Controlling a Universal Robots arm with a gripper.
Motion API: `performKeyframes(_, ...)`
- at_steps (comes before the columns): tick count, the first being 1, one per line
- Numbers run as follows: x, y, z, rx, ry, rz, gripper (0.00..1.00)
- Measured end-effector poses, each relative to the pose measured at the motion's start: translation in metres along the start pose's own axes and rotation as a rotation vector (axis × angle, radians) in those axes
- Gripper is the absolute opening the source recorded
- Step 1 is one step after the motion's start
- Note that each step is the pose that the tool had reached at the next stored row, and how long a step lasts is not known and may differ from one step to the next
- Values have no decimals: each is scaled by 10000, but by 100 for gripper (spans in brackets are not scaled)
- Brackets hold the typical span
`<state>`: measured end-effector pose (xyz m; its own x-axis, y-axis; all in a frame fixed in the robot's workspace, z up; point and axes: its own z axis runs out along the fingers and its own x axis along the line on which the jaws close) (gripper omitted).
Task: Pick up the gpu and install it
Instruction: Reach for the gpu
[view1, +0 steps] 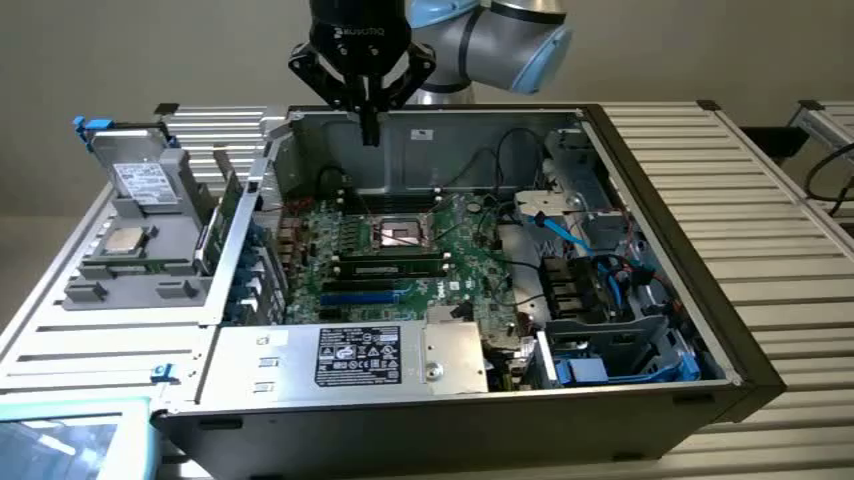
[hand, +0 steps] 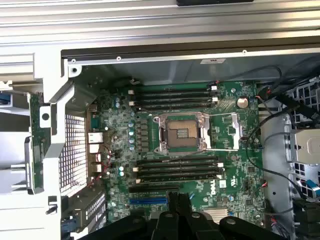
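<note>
Hovering | pincer (view1: 368, 135) shut, empty, above open case (view1: 534, 430); gpu (view1: 216, 228) beside it, untouched | jaws should open before reaching (approach squarely)

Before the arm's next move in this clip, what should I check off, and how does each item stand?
1. Gripper empty: ok, shut on nothing.
2. Gripper clear of motherboard: ok, it hangs above the case.
3. Case open: ok, board exposed.
4. Blue slot free: ok, no card seated.
5. Cables off that slot: ok, they lie toward the exterior view's right.
6. Gpu located: cannot tell which part it is.
</note>
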<state>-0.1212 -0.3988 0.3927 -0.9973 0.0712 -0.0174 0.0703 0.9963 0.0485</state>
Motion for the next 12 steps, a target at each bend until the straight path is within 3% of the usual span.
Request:
performKeyframes(9,0,0,1,-2,-1,0,12)
performKeyframes(10,0,0,1,-3,0,0,14)
performKeyframes(12,3,2,1,-1,1,0,26)
